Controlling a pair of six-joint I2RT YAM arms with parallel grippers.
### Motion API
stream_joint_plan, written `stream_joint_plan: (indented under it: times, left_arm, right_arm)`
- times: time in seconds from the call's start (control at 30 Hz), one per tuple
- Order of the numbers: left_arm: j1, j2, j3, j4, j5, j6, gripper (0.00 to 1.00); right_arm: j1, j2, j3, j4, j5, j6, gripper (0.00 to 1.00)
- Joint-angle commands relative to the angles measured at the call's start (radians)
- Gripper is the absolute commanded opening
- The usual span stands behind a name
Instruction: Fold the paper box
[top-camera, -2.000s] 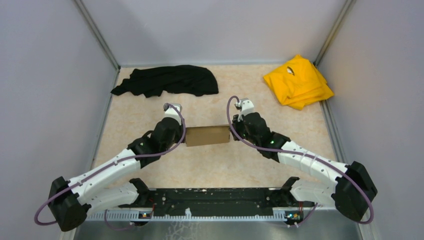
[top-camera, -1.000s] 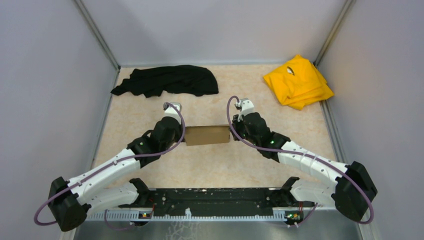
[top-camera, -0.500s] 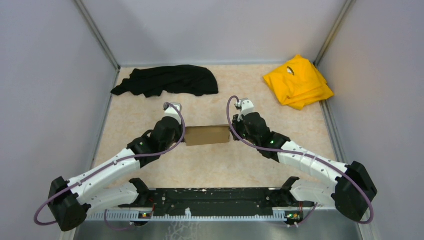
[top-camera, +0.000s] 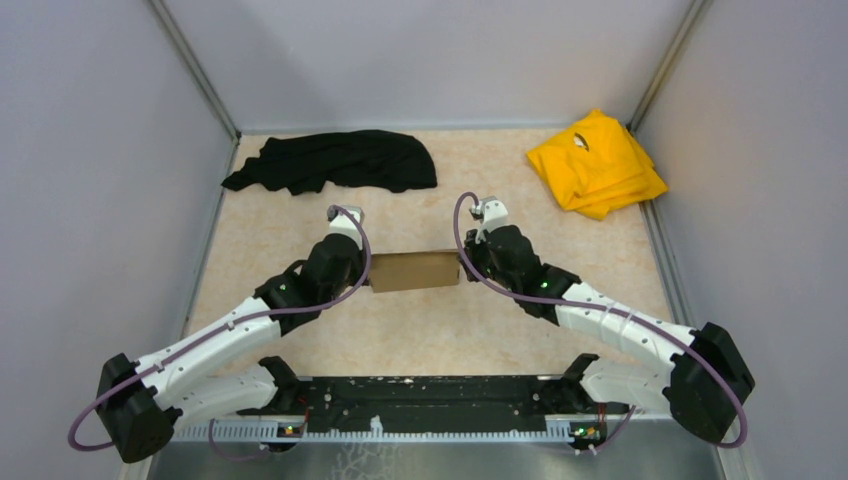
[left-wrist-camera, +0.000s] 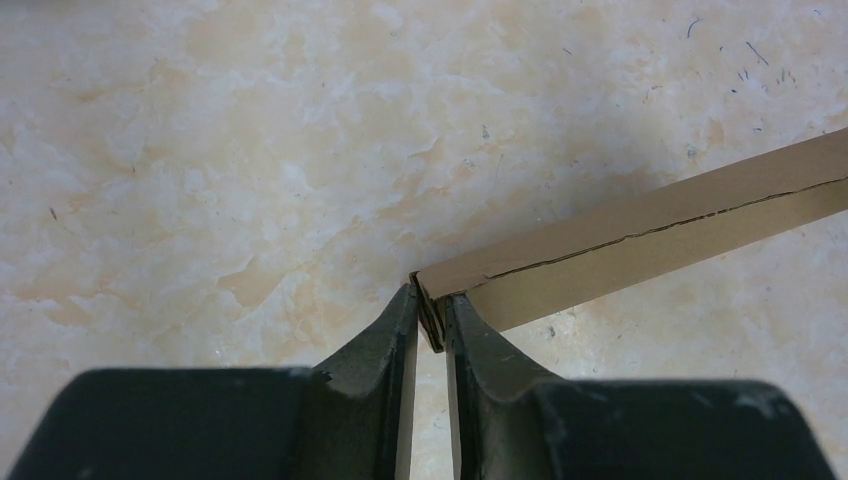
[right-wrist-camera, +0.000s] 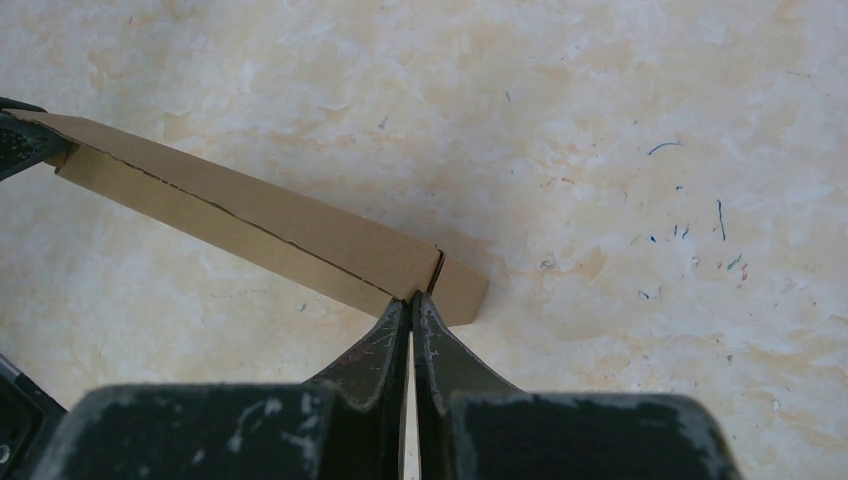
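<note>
The paper box (top-camera: 413, 270) is plain brown cardboard, held between both arms at the table's middle. In the left wrist view it (left-wrist-camera: 640, 238) runs up to the right as a long narrow edge with a seam. My left gripper (left-wrist-camera: 431, 312) is shut on its left end wall. In the right wrist view the paper box (right-wrist-camera: 250, 215) runs up to the left, with a small flap sticking out at its right end. My right gripper (right-wrist-camera: 410, 300) is shut on that end's wall. The far tip of my left gripper shows at the box's other end.
A black cloth (top-camera: 335, 160) lies at the back left and a yellow cloth (top-camera: 596, 162) at the back right. Grey walls close in the beige marbled table (top-camera: 430, 330) on three sides. The arms' base rail (top-camera: 425, 405) runs along the near edge.
</note>
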Motion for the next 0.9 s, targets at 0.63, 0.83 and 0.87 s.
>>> stream_joint_plan:
  times: [0.63, 0.83, 0.87]
  left_arm:
    - [-0.008, -0.001, 0.001, -0.004, -0.019, -0.016, 0.18]
    - [-0.010, -0.029, 0.005, 0.000, 0.006, -0.011, 0.18]
    - [-0.011, -0.037, 0.007, 0.002, 0.019, -0.007, 0.20]
  right_arm:
    - [0.013, -0.006, -0.024, -0.037, -0.026, 0.010, 0.00]
    - [0.012, -0.009, -0.020, -0.046, -0.021, 0.006, 0.00]
    - [0.012, -0.009, -0.020, -0.048, -0.020, 0.005, 0.00]
